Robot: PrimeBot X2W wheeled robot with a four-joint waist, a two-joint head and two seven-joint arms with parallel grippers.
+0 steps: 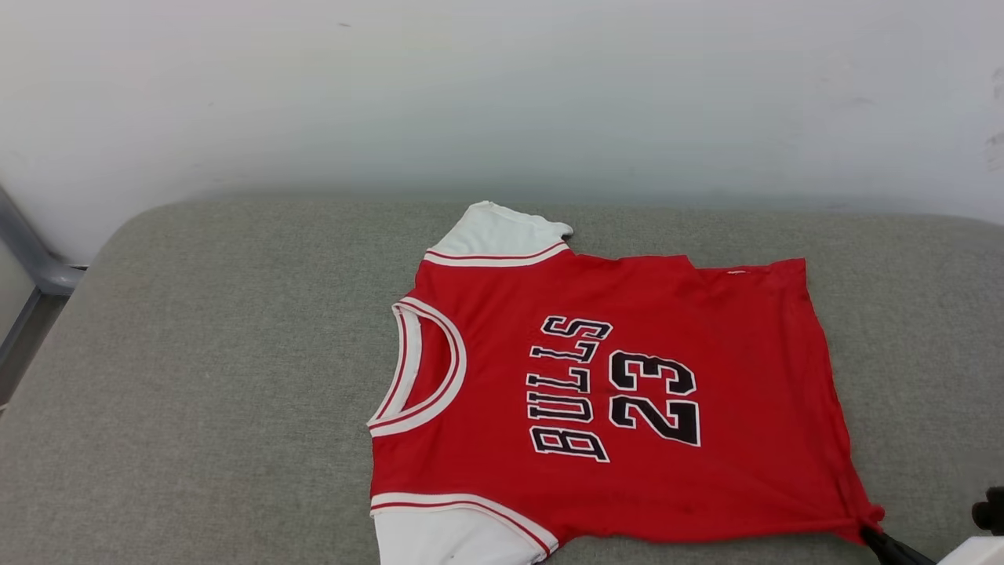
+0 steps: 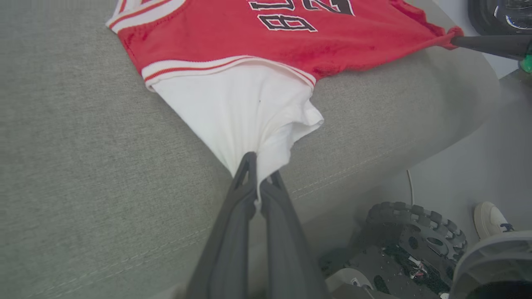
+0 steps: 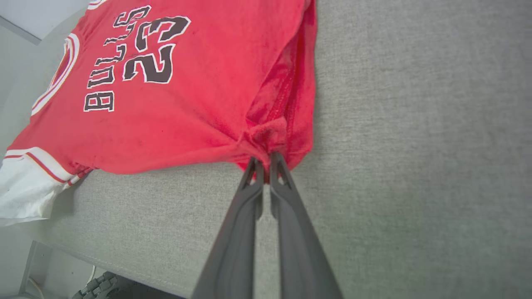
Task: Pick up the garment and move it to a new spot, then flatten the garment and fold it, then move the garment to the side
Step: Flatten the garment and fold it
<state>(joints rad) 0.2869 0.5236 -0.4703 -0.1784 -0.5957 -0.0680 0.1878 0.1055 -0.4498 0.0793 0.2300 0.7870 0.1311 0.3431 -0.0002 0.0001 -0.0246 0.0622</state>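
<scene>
left gripper pinched shut on white sleeve of garment. right gripper pinched shut on red hem corner. garment lies face-up on grey cushion, just beyond both sets of fingertips.

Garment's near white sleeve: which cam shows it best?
Left wrist view: the near white sleeve sits mid-frame, whole, its hem pinched in the shut left gripper. Head view cuts the sleeve off at its bottom edge. Right wrist view catches part of the sleeve at its lower left edge.
</scene>
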